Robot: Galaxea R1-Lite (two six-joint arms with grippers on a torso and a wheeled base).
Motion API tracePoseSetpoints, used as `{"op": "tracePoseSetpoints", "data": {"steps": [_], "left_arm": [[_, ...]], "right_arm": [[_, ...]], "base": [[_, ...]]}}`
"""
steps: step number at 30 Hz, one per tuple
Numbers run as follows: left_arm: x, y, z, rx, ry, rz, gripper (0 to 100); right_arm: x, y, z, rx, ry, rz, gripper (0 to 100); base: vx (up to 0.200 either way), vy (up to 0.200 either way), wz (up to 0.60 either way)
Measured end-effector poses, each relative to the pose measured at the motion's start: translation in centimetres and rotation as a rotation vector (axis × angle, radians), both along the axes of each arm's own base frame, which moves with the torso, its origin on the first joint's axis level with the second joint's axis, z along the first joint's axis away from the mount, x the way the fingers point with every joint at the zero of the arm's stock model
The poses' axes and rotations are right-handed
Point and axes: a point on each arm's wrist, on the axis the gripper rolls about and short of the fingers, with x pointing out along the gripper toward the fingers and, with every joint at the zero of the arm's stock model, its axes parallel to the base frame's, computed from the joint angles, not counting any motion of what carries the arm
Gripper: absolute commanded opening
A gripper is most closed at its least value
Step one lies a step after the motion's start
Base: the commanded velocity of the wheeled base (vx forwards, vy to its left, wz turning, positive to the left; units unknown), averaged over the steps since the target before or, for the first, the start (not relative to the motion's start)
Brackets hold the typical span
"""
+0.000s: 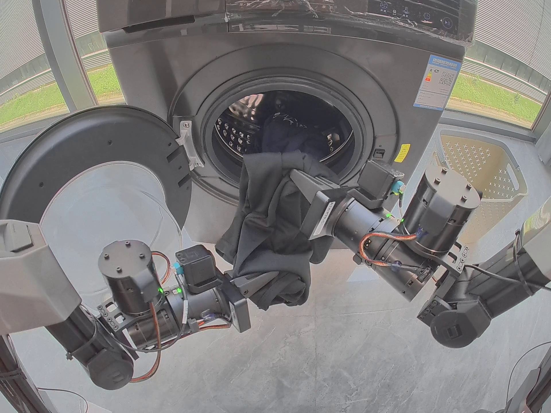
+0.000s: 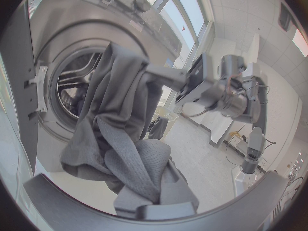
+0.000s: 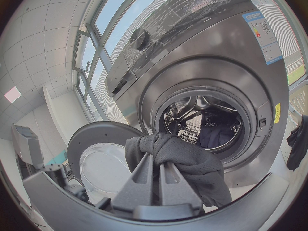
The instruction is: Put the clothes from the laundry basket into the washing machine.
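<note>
At the far left we see the washing machine's round door (image 1: pixel 92 144) swung wide open. Just to its right and nearer us, the left gripper (image 1: pixel 261 282) is clenched on the lower folds of a dark grey garment (image 1: pixel 267 213), and in the left wrist view the cloth bunches over its fingers (image 2: pixel 166 210). The garment hangs in front of the washing machine (image 1: pixel 287 47), its upper edge held up in the air in front of the drum opening (image 1: pixel 221 144) and its bulk drooping down outside the front panel. Inside the drum we see other dark clothes (image 1: pixel 293 130) lying against the back. Further right, the right gripper (image 1: pixel 298 179) grasps the upper part of the same garment just in front of the opening, its two fingers (image 3: pixel 144 177) pressed close together with the fabric caught between them. At the far right, beside the machine, a pale laundry basket (image 1: pixel 488 167) stands on the floor, and in the right wrist view a dark cloth (image 3: pixel 298 141) hangs over its rim.
</note>
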Motion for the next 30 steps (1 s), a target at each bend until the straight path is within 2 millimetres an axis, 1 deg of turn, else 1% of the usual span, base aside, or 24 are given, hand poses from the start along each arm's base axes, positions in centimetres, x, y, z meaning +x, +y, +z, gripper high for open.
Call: {"op": "tracePoseSetpoints", "data": {"steps": [6,14,15,22,25,30], "left_arm": [[-1.3,0.5,0.9,-0.045,-0.028,-0.011,0],[-1.9,1.1,3.2,-0.11,-0.078,-0.016,0],[-1.9,1.1,3.5,-0.116,-0.086,-0.015,0],[-1.6,1.2,5.1,-0.16,-0.142,-0.003,0],[-1.1,1.4,5.8,-0.184,-0.159,0.021,0],[0.0,1.5,7.7,-0.259,-0.203,0.109,0]], "right_arm": [[-0.1,0.1,-0.9,-0.024,0.022,0.005,0],[-0.3,0.1,-2.1,-0.055,0.051,0.008,0],[-0.3,0.2,-2.2,-0.057,0.054,0.009,100],[-0.6,0.0,-3.3,-0.092,0.085,0.012,100],[-1.0,-0.4,-4.2,-0.125,0.108,0.011,100],[-1.9,-1.4,-6.1,-0.196,0.158,0.01,100]], "base": [[0.0,0.0,0.0],[0.0,0.0,0.0],[0.0,0.0,0.0],[0.0,0.0,0.0],[0.0,0.0,0.0],[0.0,0.0,0.0]]}}
